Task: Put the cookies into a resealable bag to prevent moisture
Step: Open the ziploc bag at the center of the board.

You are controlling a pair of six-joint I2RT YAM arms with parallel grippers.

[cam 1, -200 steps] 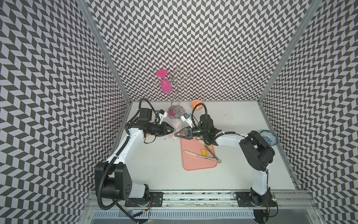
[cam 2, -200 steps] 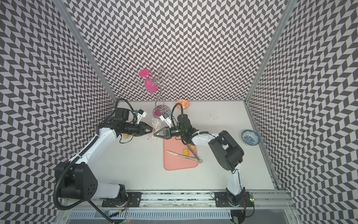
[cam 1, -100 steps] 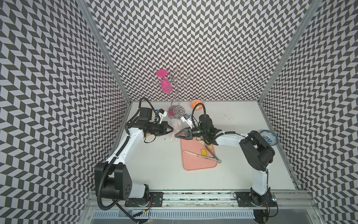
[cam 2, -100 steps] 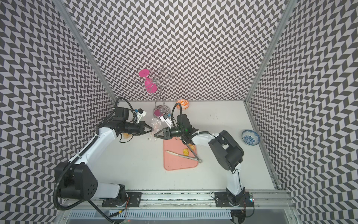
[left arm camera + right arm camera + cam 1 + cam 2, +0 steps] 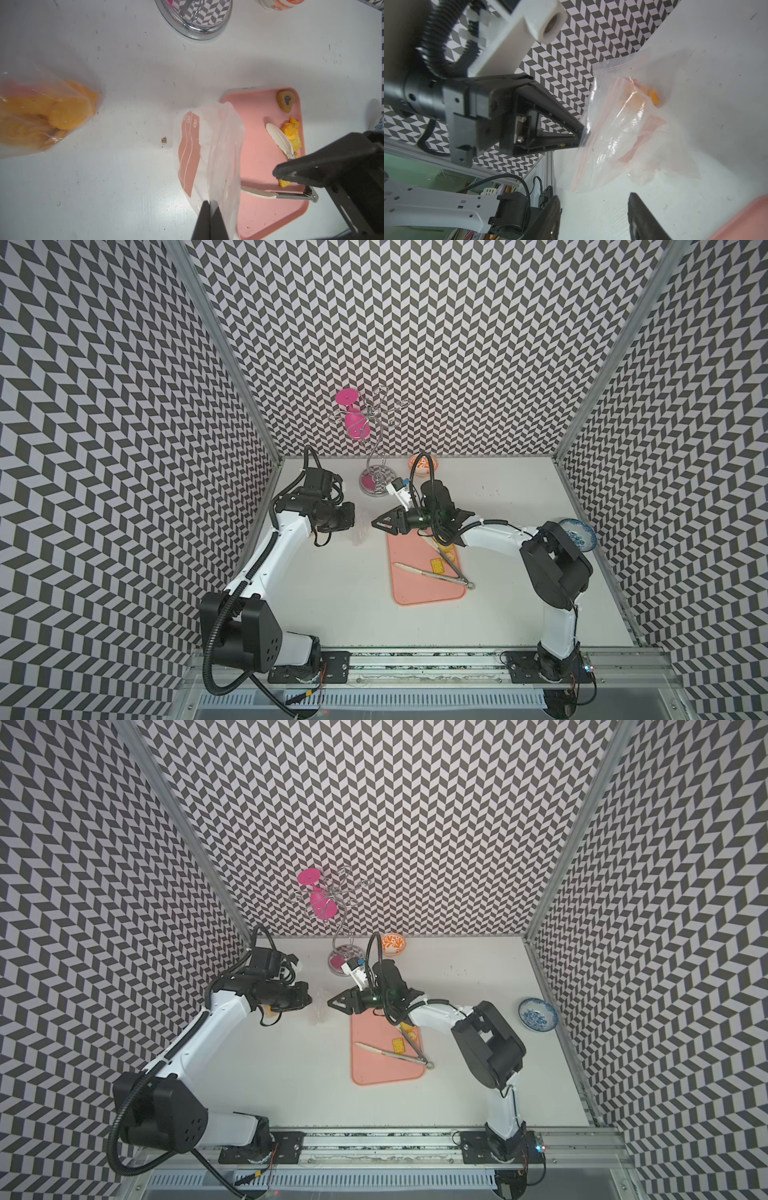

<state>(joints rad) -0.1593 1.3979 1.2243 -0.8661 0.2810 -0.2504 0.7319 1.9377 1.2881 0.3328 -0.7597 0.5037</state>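
Edge of the bag (image 5: 623, 128) is pinched in my left gripper (image 5: 583, 135), its jaws closed tight on the plastic. My right gripper (image 5: 593, 196) waits just beside the bag, jaws parted and empty. Loose cookies (image 5: 292, 133) lie on the pink tray (image 5: 259, 162) to the right of it, nearest my right arm.

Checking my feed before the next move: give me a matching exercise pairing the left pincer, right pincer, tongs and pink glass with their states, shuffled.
Things:
1. left pincer
2. right pincer
3. tongs
4. pink glass

States:
A. hanging on the wire rack
B. open, holding nothing
C. shut on the edge of the bag
D. lying on the pink tray

Pairs: 1-C, 2-B, 3-D, 4-A
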